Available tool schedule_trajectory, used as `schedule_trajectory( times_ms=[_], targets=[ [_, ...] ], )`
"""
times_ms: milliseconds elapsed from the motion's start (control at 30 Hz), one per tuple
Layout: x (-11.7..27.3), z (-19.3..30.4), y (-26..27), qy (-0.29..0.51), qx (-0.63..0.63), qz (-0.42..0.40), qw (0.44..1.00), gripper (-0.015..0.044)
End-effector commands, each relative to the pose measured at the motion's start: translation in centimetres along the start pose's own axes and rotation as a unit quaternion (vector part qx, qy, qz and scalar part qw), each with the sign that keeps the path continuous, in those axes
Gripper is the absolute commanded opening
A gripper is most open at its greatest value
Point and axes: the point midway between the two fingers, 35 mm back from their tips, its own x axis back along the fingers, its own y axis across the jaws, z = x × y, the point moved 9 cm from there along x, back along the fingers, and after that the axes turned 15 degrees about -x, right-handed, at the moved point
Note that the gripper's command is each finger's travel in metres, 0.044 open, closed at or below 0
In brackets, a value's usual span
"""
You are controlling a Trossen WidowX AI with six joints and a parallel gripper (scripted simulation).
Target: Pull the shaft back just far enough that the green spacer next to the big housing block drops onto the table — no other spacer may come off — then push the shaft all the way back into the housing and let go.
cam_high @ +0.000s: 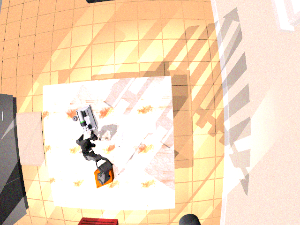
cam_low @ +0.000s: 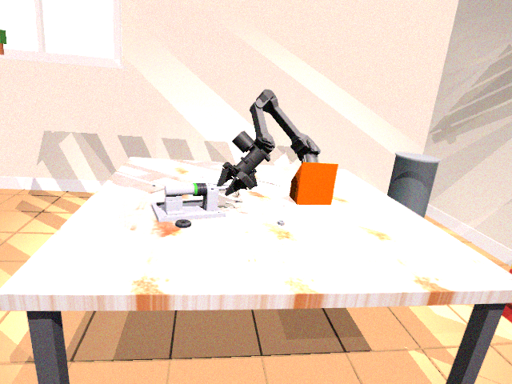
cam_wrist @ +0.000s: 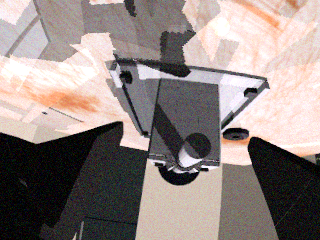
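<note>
The green spacer (cam_high: 82,121) (cam_low: 195,189) sits on the shaft line, against the big light grey housing (cam_high: 80,115) (cam_low: 177,190). Black spacers (cam_low: 202,189) sit beside it, toward the grey upright plate (cam_low: 212,200) (cam_wrist: 200,110). The shaft's round free end (cam_wrist: 198,145) sticks out through that plate toward the arm. My gripper (cam_high: 87,133) (cam_low: 223,189) (cam_wrist: 187,135) is open and empty, with its fingers apart on either side of the shaft's free end. In the wrist view the green spacer is hidden behind the upright plate.
The fixture's base plate (cam_high: 93,117) (cam_low: 190,215) carries the housing and upright. A loose black ring (cam_high: 75,118) (cam_low: 183,223) (cam_wrist: 236,134) lies on the table beside it. A small grey nut-like part (cam_low: 281,222) lies farther right. The arm's orange base (cam_high: 97,183) (cam_low: 318,183) stands behind the gripper.
</note>
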Motion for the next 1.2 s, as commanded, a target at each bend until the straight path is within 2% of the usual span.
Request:
schedule_trajectory(
  times_ms=[0, 833, 1167],
  targets=[
    [-0.1, 0.1, 0.0, 0.002, 0.001, 0.003, 1.0, 0.044],
    [-0.1, 0.1, 0.0, 0.002, 0.001, 0.003, 1.0, 0.044],
    [-1.3, 0.1, 0.0, 0.002, 0.001, 0.003, 1.0, 0.044]
  ],
)
